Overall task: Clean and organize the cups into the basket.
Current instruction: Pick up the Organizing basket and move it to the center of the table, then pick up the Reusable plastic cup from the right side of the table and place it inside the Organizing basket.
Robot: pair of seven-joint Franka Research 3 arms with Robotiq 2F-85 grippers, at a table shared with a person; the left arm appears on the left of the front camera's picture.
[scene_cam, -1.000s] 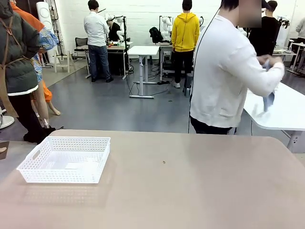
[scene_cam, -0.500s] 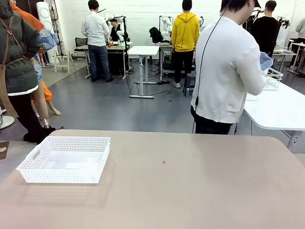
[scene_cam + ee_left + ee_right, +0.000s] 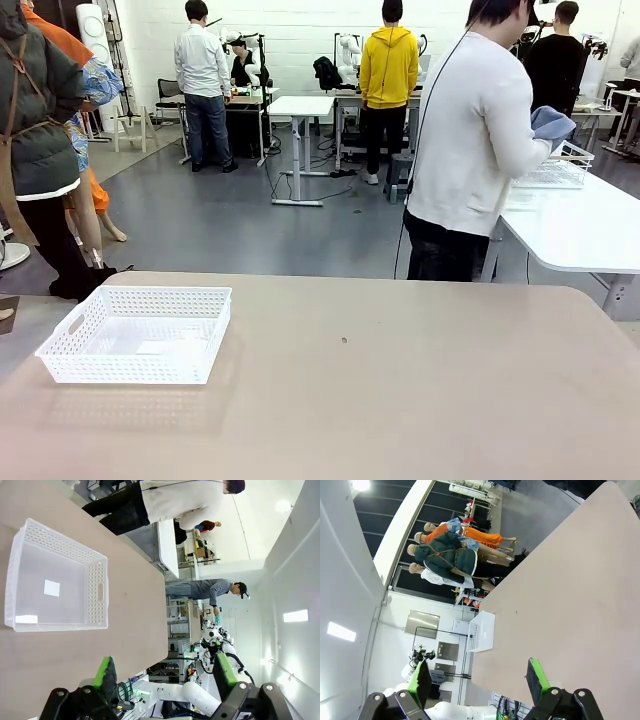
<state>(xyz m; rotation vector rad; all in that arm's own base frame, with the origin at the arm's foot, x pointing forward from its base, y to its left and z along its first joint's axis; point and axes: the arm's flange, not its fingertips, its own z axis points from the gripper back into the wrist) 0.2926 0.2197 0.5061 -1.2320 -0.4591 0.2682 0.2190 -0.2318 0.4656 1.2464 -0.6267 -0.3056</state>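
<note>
The white mesh basket [image 3: 135, 333] stands on the left part of the tan table [image 3: 400, 400], with nothing in it but a small label on its floor. The cups are out of view. In the left wrist view the basket [image 3: 55, 580] lies beyond my left gripper [image 3: 165, 672], whose green-padded fingers [image 3: 105, 672] stand wide apart with nothing between them. My right gripper [image 3: 479, 680] is open too and holds nothing. It hangs over bare tabletop, with the basket [image 3: 482, 630] small and far off.
A person in a white sweatshirt [image 3: 470, 130] stands behind the table's far edge, turned toward a white side table [image 3: 590, 220]. The person holds a blue cloth [image 3: 552, 122] next to a white wire basket [image 3: 560, 168]. Other people stand farther back.
The person has turned further toward the side table and raised the blue cloth. The wire basket has come into sight. The mesh basket has not moved.
</note>
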